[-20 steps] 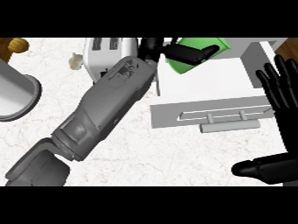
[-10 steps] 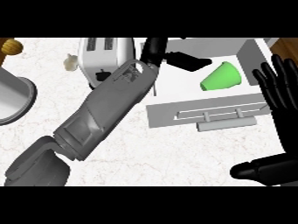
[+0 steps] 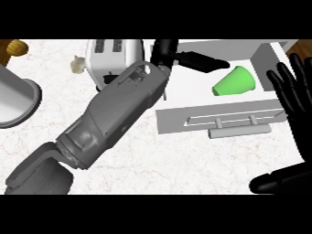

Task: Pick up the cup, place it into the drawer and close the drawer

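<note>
I see the green cup [image 3: 236,81] lying on its side inside the open drawer [image 3: 185,121], near the far right corner of the table [image 3: 185,160]. My left hand [image 3: 180,55] hangs over the drawer just beside the cup, fingers straight, holding nothing. My right hand [image 3: 300,93] rests at the right edge, fingers spread, empty.

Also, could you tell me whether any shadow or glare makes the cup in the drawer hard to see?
Head view: no. The green cup is evenly lit and free of glare inside the open drawer. The light is flat, with only faint grey shading on the drawer's walls. The left hand beside the cup shows as plain black with hardly any shading.
</note>
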Robot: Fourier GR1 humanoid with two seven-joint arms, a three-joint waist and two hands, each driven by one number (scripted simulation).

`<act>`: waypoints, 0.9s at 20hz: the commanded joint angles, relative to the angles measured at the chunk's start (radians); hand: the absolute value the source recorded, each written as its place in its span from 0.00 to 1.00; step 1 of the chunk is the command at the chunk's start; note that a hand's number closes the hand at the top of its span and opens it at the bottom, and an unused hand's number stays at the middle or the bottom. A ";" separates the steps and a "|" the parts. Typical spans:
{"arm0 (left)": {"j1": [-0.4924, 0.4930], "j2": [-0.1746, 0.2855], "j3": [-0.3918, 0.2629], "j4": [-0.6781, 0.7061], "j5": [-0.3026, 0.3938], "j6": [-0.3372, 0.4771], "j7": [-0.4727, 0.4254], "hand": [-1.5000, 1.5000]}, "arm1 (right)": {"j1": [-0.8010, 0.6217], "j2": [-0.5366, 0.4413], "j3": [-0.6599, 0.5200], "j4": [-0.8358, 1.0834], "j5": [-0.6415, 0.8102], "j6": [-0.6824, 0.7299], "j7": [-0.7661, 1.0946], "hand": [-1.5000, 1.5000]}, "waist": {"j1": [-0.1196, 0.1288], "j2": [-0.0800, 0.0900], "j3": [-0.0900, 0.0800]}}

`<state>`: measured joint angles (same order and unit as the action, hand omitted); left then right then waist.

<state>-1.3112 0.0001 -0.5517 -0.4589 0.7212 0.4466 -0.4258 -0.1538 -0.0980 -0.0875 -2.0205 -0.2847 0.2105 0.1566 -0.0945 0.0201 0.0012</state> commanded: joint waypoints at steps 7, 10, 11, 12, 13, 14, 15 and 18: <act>0.080 0.011 0.087 -0.153 0.070 -0.024 -0.021 0.00 | 0.011 -0.098 -0.088 -0.031 -0.123 0.080 0.052 1.00 | 0.089 -0.024 -0.001; 0.121 0.109 0.108 -0.230 0.076 -0.054 -0.001 0.00 | 0.147 -0.110 -0.024 -0.096 -0.020 0.152 -0.007 1.00 | 0.097 -0.030 -0.001; 0.171 0.110 0.103 -0.260 0.077 -0.053 -0.014 0.00 | 0.073 -0.163 -0.049 -0.077 -0.004 0.149 0.027 1.00 | 0.112 -0.031 -0.002; 0.182 0.141 0.123 -0.288 0.093 -0.071 -0.001 0.00 | 0.134 -0.133 0.002 -0.075 0.083 0.163 -0.031 1.00 | 0.114 -0.030 -0.002; 0.209 0.117 0.119 -0.331 0.090 -0.006 0.007 0.00 | 0.087 -0.177 -0.024 -0.112 0.049 0.155 0.038 1.00 | 0.119 -0.034 -0.002; 0.197 0.179 0.143 -0.354 0.093 -0.017 0.046 0.00 | 0.111 -0.163 -0.011 -0.095 0.064 0.167 0.012 1.00 | 0.113 -0.030 -0.002; 0.241 0.184 0.133 -0.416 0.089 0.008 0.058 0.00 | 0.141 -0.144 0.010 -0.080 0.126 0.168 -0.033 1.00 | 0.121 -0.032 -0.001; 0.362 0.250 0.131 -0.532 0.091 0.002 0.093 0.00 | 0.104 -0.179 0.021 -0.081 0.143 0.173 0.029 1.00 | 0.126 -0.031 -0.002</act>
<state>-1.0509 0.1861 -0.4274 -0.8558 0.8086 0.4266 -0.3811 -0.0457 -0.2551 -0.0941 -2.1010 -0.2019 0.3708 0.1649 0.0210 -0.0100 -0.0003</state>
